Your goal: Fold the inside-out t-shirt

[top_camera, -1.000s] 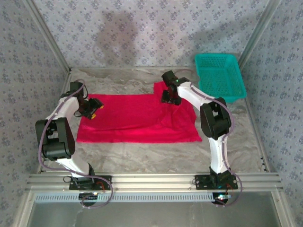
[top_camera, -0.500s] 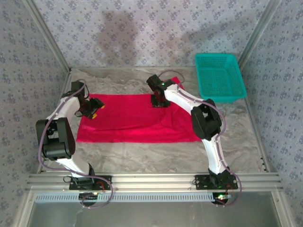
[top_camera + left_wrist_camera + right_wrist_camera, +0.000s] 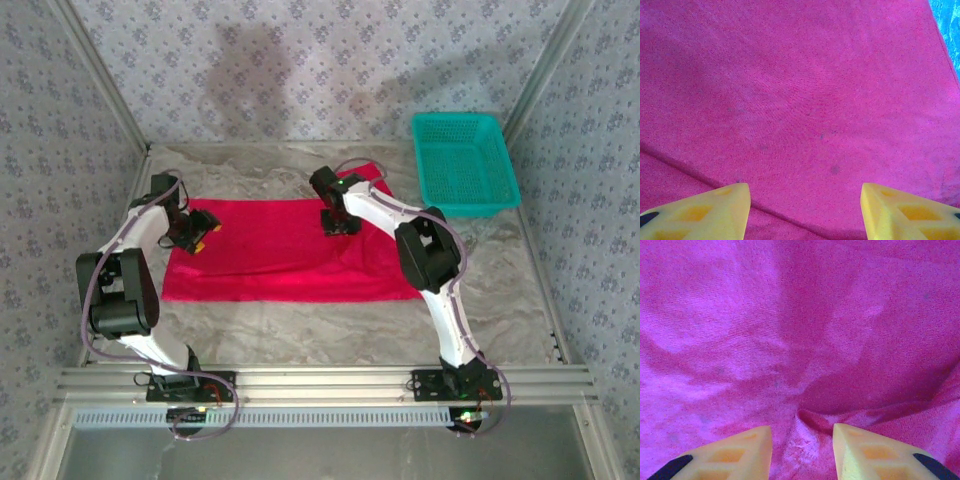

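Observation:
The inside-out t-shirt (image 3: 270, 255) lies spread as a bright red rectangle across the middle of the table. My left gripper (image 3: 203, 228) hovers over the shirt's left edge. Its yellow fingers (image 3: 715, 212) stand wide apart above flat cloth (image 3: 800, 100), holding nothing; the gripper (image 3: 805, 210) is open. My right gripper (image 3: 338, 222) is pressed down on the shirt's upper middle. Its fingers (image 3: 865, 452) have drawn in on a raised pucker of the red cloth (image 3: 810, 437), which fills the gap of the gripper (image 3: 802, 450). Creases radiate from that pinch (image 3: 790, 315).
A teal mesh basket (image 3: 465, 160) stands at the back right corner, apart from the shirt. The table top (image 3: 300, 330) is flat and grey, with a marble pattern. Patterned walls and slanted metal posts (image 3: 100, 90) close in the left, back and right sides.
My right gripper has moved left from the shirt's upper right corner toward its middle and narrowed its jaws onto the cloth. The left arm has stayed still.

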### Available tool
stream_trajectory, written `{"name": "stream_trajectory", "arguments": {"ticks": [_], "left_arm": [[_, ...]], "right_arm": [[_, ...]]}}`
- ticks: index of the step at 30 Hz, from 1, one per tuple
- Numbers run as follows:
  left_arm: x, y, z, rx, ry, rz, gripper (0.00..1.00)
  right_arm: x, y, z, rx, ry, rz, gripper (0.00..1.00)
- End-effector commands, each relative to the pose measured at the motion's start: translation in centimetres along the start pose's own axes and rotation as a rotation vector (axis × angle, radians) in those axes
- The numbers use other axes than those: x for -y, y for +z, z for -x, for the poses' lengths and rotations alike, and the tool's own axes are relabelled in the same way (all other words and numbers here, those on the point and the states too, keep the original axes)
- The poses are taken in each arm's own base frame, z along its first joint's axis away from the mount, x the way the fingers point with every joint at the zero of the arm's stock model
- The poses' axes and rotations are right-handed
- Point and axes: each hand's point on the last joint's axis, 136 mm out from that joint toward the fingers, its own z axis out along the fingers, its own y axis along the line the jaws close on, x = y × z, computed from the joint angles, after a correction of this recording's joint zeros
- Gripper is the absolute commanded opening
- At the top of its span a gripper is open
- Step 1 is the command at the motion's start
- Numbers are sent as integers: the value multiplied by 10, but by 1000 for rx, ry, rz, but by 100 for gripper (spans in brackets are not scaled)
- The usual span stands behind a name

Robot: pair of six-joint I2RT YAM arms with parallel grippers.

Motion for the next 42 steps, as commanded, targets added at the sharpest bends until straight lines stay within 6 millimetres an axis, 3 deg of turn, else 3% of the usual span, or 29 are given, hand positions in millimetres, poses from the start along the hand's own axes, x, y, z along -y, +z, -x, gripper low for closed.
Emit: {"name": "stream_trajectory", "arguments": {"ticks": [1, 5, 10, 21, 28, 35, 39, 42], "left_arm": [[-3, -1, -5, -12, 17, 14, 60], [-2, -1, -5, -11, 17, 11, 60], [-2, -2, -4, -12, 18, 10, 60], [-3, 1, -5, -17, 16, 11, 60], [-3, 0, -5, -17, 20, 10, 60], [-3, 0, -6, -17, 21, 12, 60], [-3, -1, -6, -16, 20, 12, 60], [-2, -1, -5, -13, 15, 8, 60]], "right_arm": [[5, 11, -1, -10, -2, -40, 34], [5, 13, -3, -18, -4, -42, 30], [6, 9, -2, -15, -4, -49, 7], [-5, -58, 23, 133, -51, -58, 7], [-19, -47, 23, 117, -79, -62, 8], [-45, -37, 29, 125, -81, 40, 17], [-49, -41, 28, 92, -87, 61, 47], [-36, -48, 25, 72, -62, 49, 50]]}}
